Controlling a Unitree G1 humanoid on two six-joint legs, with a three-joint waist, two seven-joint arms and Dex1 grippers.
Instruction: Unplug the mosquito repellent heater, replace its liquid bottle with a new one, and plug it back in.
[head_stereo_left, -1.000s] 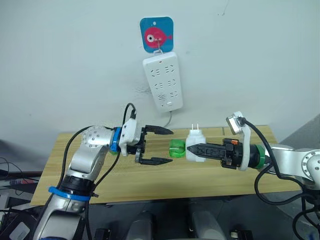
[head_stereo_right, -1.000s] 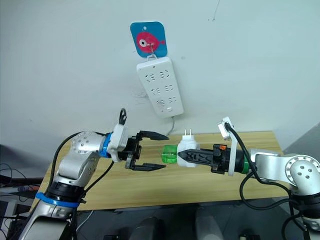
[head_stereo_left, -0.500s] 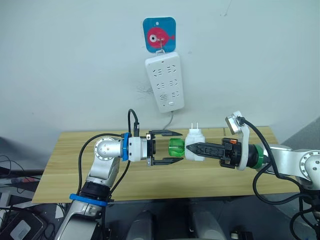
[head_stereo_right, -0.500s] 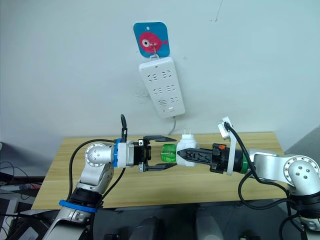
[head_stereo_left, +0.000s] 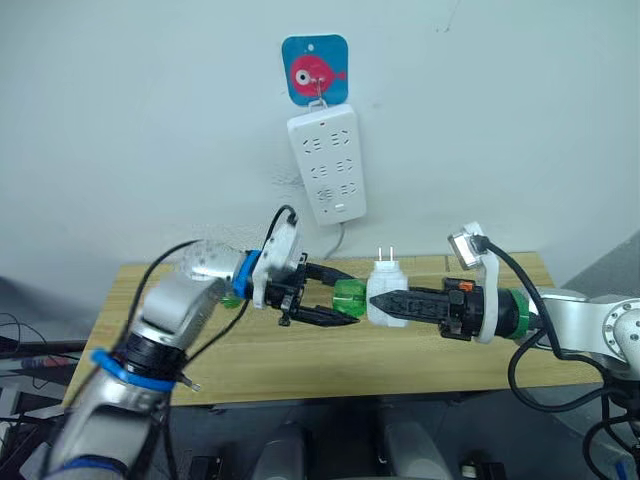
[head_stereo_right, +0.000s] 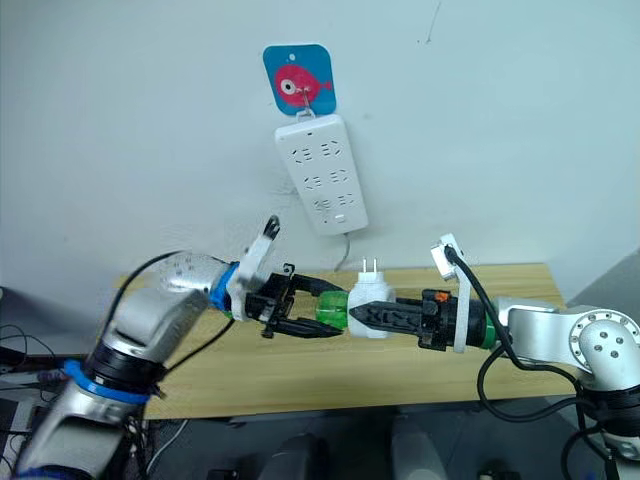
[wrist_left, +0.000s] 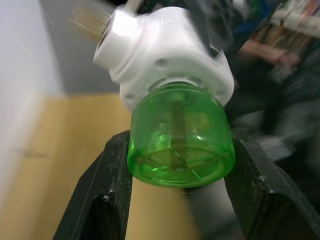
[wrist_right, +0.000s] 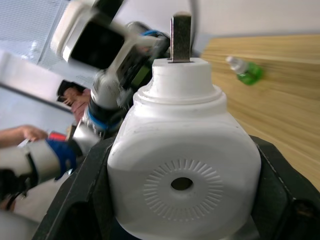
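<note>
So the right hand (head_stereo_left: 383, 299) grips the mosquito repellent heater (head_stereo_left: 386, 289), the left hand (wrist_left: 177, 165) clamps its green bottle (wrist_left: 180, 150); right wrist view adds a spare bottle (wrist_right: 244, 71) on the counter (wrist_right: 280, 100) behind the heater.

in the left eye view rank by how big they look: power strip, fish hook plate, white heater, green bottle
1. power strip, clearly largest
2. fish hook plate
3. mosquito repellent heater, close to the plate in size, so that order is unsure
4. green bottle, smallest, partly hidden

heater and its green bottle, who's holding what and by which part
The right gripper clamps the white mosquito repellent heater by its body sides. The left gripper has its jaws around the green bottle, at its sides.
</note>
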